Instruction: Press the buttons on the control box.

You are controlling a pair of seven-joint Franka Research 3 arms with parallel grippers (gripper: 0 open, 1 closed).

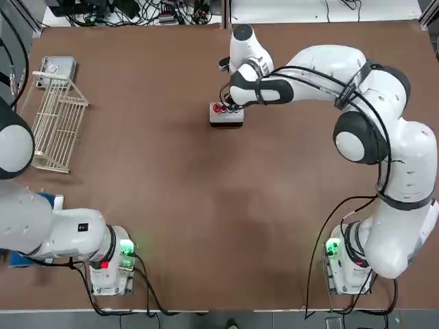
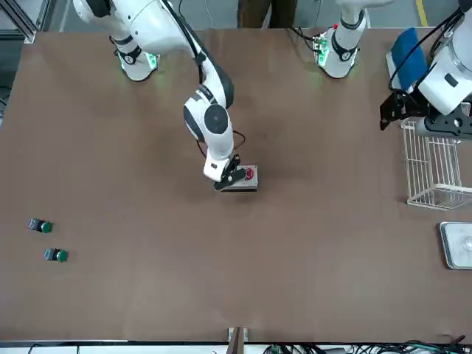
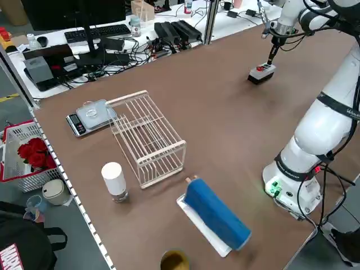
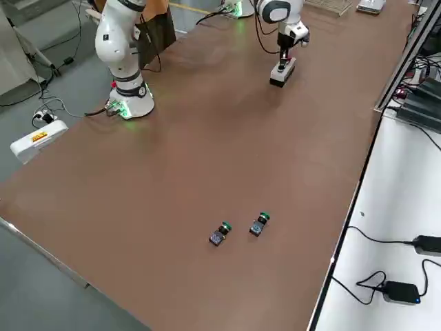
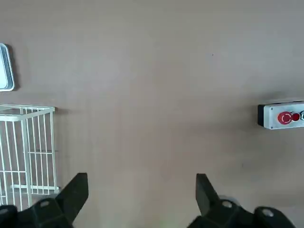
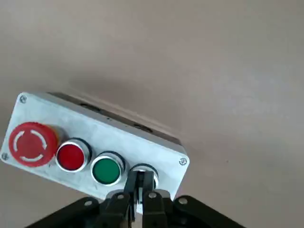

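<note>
Right gripper (image 6: 138, 195), fingers clenched tight together w/ nothing between them, stands tip-down on the last button in the row, at the end of the control box (image 6: 156, 151) farthest from the big red mushroom button (image 6: 29, 144). Between them sit a smaller red button (image 6: 72, 156) and a green button (image 6: 106, 170); the fourth one (image 6: 142, 171) is mostly hidden under the fingertips, so its colour can't be told. The box sits mid-table toward the far side from the robot's bases, seen in the top view just below the right arm's wrist.

Step in hand, by the look of it: pressing the end button w/ the closed fingers as a poker. Whether the tip is already bearing down or only touching can't be told.

Left gripper (image 5: 142, 199) hangs spread wide and empty near its own base, well apart from the box, beside the white wire rack (image 1: 58, 122). Two loose green knobs (image 2: 49, 240) lie far off on the table, not part of the job.

Next move prob. calls for a short lift clear of the button, a small sideways shift along the row to the green one, then straight down again. Keep fingers shut and centred on the cap so the tip doesn't slip off the rim or nudge the box.
</note>
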